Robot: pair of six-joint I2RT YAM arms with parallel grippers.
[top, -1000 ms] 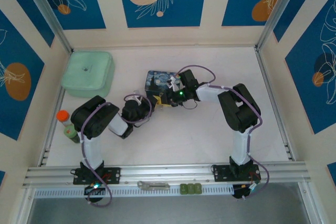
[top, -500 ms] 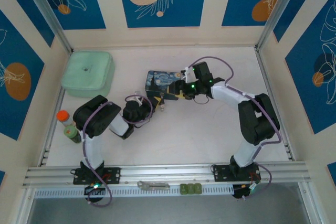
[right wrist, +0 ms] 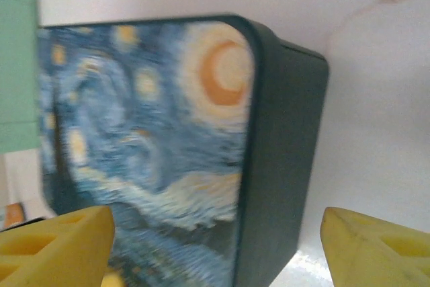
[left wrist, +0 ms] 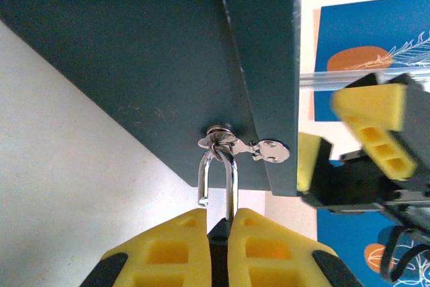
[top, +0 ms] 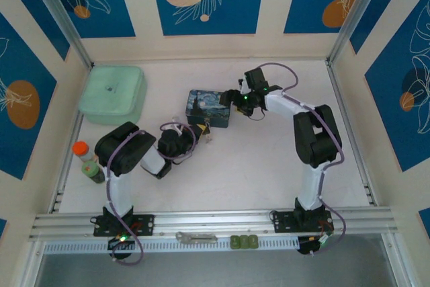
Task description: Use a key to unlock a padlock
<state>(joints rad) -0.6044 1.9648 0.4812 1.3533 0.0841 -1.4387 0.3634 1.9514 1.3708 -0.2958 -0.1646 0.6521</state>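
In the left wrist view my left gripper is shut on the dark body of the padlock. Its silver shackle runs through the small clasp on the dark side of the starry-night tin, and one leg of the shackle hangs free of the body. From above, the left gripper sits at the tin's near edge. My right gripper stands open at the tin's right end, its fingers wide apart either side of the tin's corner and holding nothing. The key is hidden.
A pale green lidded box stands at the back left. A small bottle with an orange cap is by the left wall. A grey metal tool and green blocks lie on the front rail.
My right gripper has opened and drawn back from the padlock, moving up and to the right to the tin's right end. The left gripper has stayed shut on the padlock.
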